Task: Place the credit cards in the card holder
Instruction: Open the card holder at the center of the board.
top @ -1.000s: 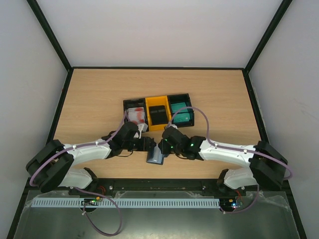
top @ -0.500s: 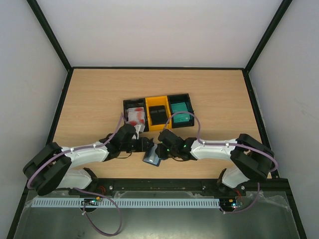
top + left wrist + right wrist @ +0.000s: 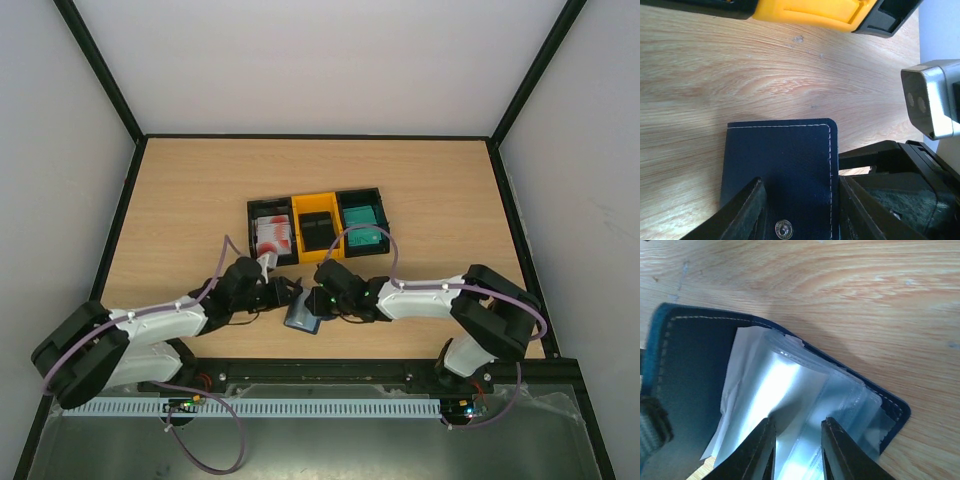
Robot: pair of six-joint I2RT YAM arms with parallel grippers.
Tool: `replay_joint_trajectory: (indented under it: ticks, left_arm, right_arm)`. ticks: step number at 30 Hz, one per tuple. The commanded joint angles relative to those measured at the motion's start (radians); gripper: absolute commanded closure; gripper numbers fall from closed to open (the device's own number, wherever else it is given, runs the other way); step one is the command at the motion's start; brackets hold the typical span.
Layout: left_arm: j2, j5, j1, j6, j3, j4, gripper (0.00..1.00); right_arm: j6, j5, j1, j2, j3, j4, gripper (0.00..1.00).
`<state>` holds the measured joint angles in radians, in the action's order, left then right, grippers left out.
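Navy holder [image 3: 303, 318] looks light, floppy, best pinched by its cover [image 3: 790, 145]; left gripper [image 3: 800, 200] and right gripper [image 3: 797, 430] straddle it narrow, grip unclear.

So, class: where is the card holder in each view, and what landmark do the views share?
Top external: holder, low centre.
Left wrist: holder bottom centre, navy outside showing.
Right wrist: holder fills left and centre, clear sleeves showing.
Shared landmark: the wooden table.

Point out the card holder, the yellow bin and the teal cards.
card holder [image 3: 782, 160], left wrist view, on its navy outer cover.
yellow bin [image 3: 316, 199], top external view, on its far rim.
teal cards [image 3: 361, 216], top external view, on the top card's face.
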<state>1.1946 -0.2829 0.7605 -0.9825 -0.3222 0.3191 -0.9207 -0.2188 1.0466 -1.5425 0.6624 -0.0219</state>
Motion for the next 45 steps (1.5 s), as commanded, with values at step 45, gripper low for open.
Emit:
replay_joint_trajectory:
  ticks: [45]
  left_arm:
    - [-0.391,0.138,-0.278,-0.015,0.055,-0.386,0.27]
  right_arm:
    - [0.092,-0.262,-0.002,-0.247,0.127,-0.359,0.36]
